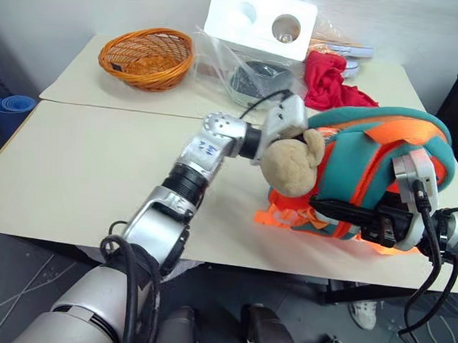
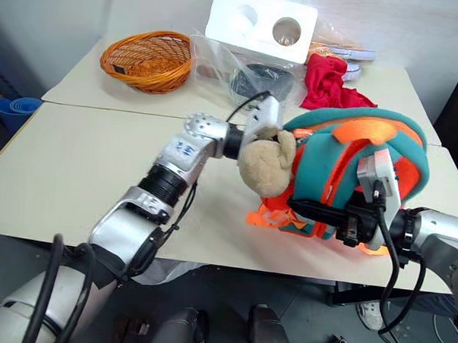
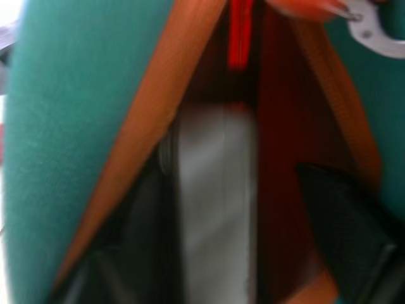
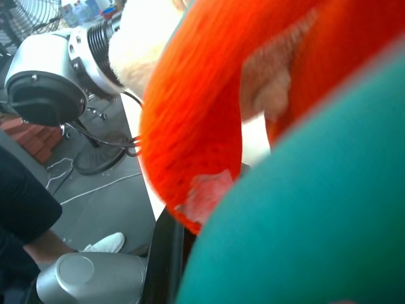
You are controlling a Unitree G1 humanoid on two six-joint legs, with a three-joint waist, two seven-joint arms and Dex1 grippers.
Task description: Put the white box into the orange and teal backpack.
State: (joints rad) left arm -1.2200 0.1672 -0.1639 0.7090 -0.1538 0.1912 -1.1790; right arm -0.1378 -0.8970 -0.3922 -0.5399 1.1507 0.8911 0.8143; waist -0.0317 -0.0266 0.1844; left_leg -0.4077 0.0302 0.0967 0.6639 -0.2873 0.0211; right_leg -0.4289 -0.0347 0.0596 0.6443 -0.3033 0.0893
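The orange and teal backpack (image 1: 382, 140) stands on the right of the table, with a tan plush toy (image 1: 290, 165) hanging at its mouth. My left arm reaches past the toy into that mouth. In the left wrist view the white box (image 3: 215, 221) sits upright inside the dark orange-lined pocket. My left gripper (image 3: 234, 171) is open around it; one black finger (image 3: 345, 234) stands clear of the box and the other lies beside it. My right gripper (image 1: 326, 208) is shut on the backpack's front edge near the orange straps.
At the back of the table (image 1: 84, 173) are an orange wicker basket (image 1: 146, 58), a white foam block with two holes (image 1: 260, 22), a clear plastic bag holding a dark object (image 1: 252, 75) and a red cloth (image 1: 328, 77).
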